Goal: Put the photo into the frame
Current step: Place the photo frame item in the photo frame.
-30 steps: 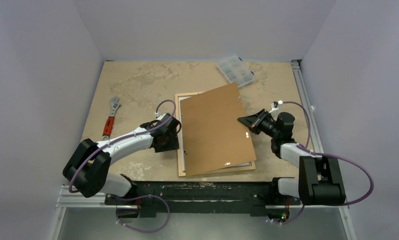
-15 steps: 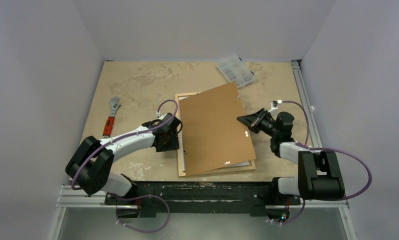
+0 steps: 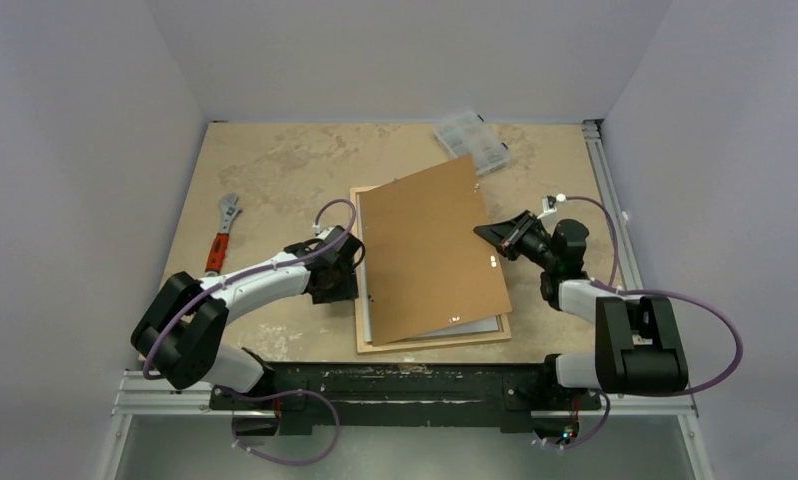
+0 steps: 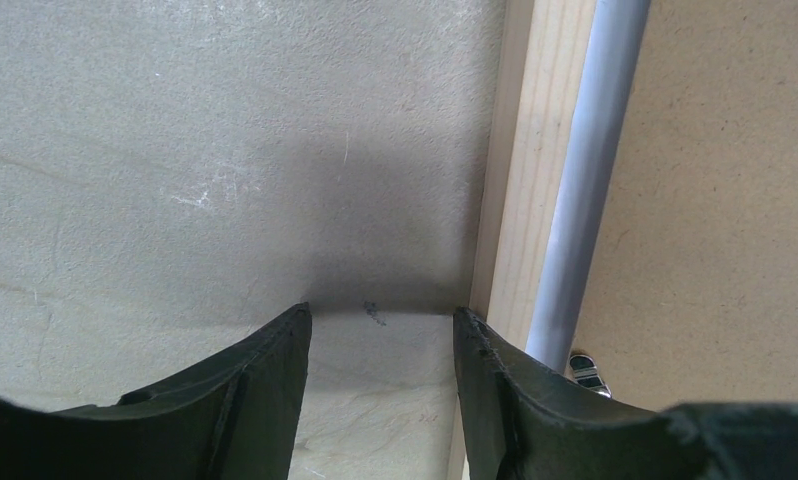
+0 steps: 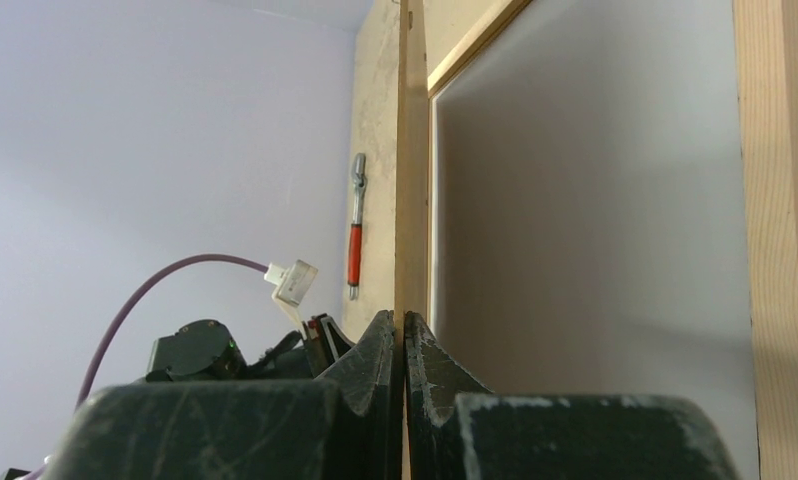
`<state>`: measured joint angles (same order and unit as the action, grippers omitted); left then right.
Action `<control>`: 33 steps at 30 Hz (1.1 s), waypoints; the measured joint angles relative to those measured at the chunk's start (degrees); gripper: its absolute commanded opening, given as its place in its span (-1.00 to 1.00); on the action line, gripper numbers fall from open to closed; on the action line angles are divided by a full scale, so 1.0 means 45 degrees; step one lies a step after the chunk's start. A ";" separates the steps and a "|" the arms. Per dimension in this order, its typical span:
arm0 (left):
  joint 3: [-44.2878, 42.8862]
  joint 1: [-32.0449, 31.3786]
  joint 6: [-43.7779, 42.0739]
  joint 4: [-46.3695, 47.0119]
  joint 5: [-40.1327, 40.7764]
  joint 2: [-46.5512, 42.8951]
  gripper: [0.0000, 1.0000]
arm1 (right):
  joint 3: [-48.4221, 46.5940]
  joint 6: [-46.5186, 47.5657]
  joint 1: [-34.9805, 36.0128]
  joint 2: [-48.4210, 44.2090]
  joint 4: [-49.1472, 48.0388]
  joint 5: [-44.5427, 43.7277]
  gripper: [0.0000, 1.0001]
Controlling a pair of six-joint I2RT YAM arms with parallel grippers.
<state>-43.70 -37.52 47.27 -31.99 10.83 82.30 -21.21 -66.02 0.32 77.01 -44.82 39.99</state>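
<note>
The frame (image 3: 435, 343) of light wood lies flat mid-table. Inside it lies the photo (image 5: 585, 200), white back up; in the top view only a pale strip (image 3: 366, 318) shows. Over them slants a brown backing board (image 3: 430, 250). My right gripper (image 3: 482, 233) is shut on the board's right edge (image 5: 411, 150) and holds that side raised. My left gripper (image 4: 380, 320) stands open with nothing in it, low over the bare table. It sits just left of the frame's left rail (image 4: 520, 150).
A red-handled wrench (image 3: 222, 235) lies at the table's left. A clear plastic parts box (image 3: 471, 141) sits at the far edge, close to the board's far corner. A small metal clip (image 4: 585, 368) shows at the board's left edge. Walls enclose three sides.
The right gripper has carried the backing board a little toward the far side, and its far corner now reaches the parts box. The left arm has barely moved.
</note>
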 measured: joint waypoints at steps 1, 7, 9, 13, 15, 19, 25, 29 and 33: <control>0.0000 0.0000 0.0000 0.0000 0.0000 0.0000 0.04 | -0.0029 -0.0015 0.0000 0.0029 -0.0068 0.0005 -1.00; 0.0000 0.0000 0.0000 0.0000 0.0000 0.0000 0.04 | -0.0073 -0.0044 0.0000 0.0170 -0.0194 0.0005 -1.00; 0.0000 0.0000 0.0000 0.0000 0.0000 0.0000 0.04 | -0.0073 -0.0039 0.0000 0.0291 -0.0287 0.0000 -1.00; 0.0000 0.0000 0.0000 0.0000 0.0000 0.0000 0.04 | -0.0068 -0.0044 0.0000 0.0631 -0.0427 -0.0010 -1.00; 0.0000 0.0000 0.0000 0.0000 0.0000 0.0000 0.04 | -0.0068 -0.0053 0.0000 0.0801 -0.0554 -0.0005 -1.00; 0.0000 0.0000 0.0000 0.0000 -0.0005 0.0000 0.04 | 0.0044 -0.0068 0.0000 0.0903 -0.0811 -0.0010 -1.00; -0.0063 0.0000 -0.0010 -0.0039 -0.0015 0.0092 0.04 | 0.0418 0.0019 -0.0005 0.0903 -0.1209 -0.0097 -1.00; -0.0126 0.0000 -0.0049 -0.0034 -0.0024 0.0170 0.04 | 0.0578 0.0107 -0.0005 0.0903 -0.1447 -0.0180 -1.00; -0.0151 0.0000 -0.0083 -0.0049 -0.0034 0.0189 0.04 | 0.0661 0.0219 -0.0005 0.0903 -0.1491 -0.0311 -1.00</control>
<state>-44.38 -37.52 46.89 -32.21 10.68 83.15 -18.24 -65.04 0.30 81.08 -51.53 38.59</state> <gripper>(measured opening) 0.523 0.008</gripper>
